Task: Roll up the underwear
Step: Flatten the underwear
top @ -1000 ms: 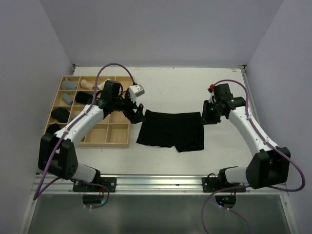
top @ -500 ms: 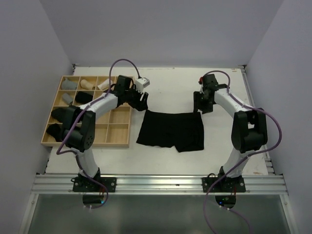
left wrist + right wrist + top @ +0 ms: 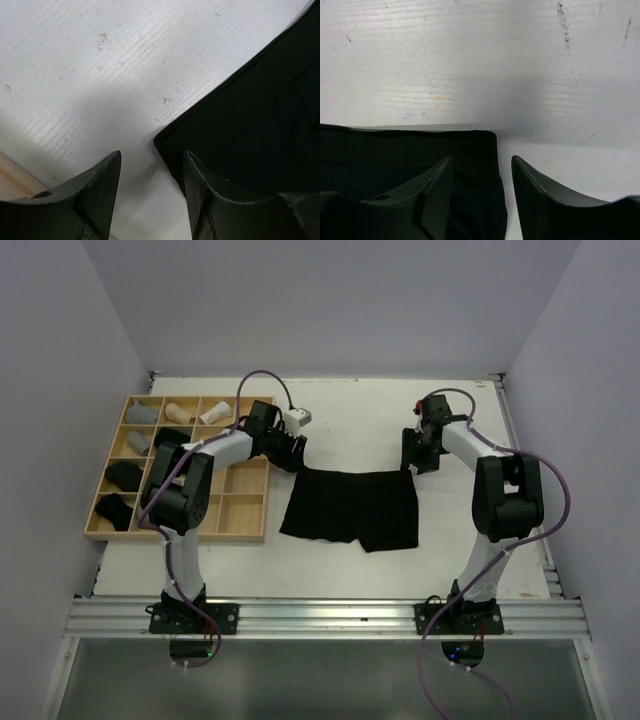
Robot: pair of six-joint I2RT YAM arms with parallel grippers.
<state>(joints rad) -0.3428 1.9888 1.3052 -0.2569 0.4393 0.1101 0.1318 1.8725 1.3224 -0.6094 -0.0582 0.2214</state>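
Note:
Black underwear (image 3: 352,508) lies flat and spread out on the white table, waistband towards the back. My left gripper (image 3: 292,458) is open just above its back left corner (image 3: 165,142), one finger over the cloth and one over bare table. My right gripper (image 3: 412,460) is open above the back right corner (image 3: 487,137), straddling the cloth's edge. Neither holds anything. Several rolled underwear, grey (image 3: 141,413), beige (image 3: 180,411), white (image 3: 213,413) and black (image 3: 124,474), sit in the wooden grid tray (image 3: 230,515).
The wooden tray stands at the left of the table; its near right compartments hold nothing. Lilac walls close the table on the left, back and right. A metal rail (image 3: 330,615) runs along the near edge by the arm bases.
Both arms have swung back towards the far edge of the underwear and come down at its two back corners. The underwear has not moved.

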